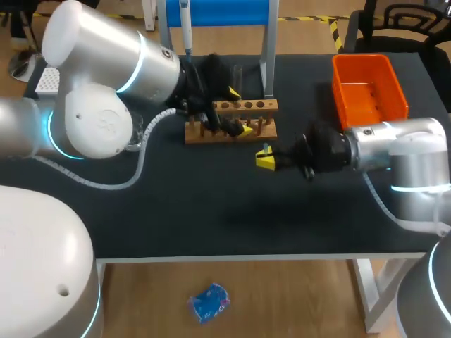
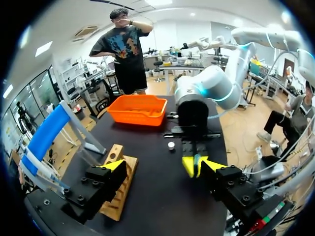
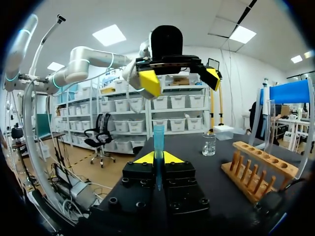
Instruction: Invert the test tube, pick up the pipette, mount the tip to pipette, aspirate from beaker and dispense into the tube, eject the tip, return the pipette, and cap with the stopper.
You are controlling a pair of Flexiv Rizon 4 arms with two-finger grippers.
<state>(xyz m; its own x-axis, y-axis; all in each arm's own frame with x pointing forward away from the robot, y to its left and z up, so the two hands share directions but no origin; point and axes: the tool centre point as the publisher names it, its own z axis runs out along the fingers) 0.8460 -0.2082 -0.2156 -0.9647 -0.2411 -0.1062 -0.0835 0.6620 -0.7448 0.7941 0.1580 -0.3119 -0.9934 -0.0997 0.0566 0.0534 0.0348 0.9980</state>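
Left hand [image 1: 239, 110] released, fingers wide, by rack [image 1: 257, 105]; test tube [image 3: 270, 125] upright at rack. Right hand [image 3: 158, 158] clenched on blue tip [image 3: 158, 140]. Risk: the narrow pinch lets the tip tilt, so it mis-seats on the pipette [image 1: 184, 21].

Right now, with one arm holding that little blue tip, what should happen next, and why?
Probably the left pincer should lift away from the wooden rack and reach for the pipette. It is open and empty, the pipette hangs on the blue stand behind the rack, and the right pincer is shut on the blue tip, which has nothing to be mounted on yet.
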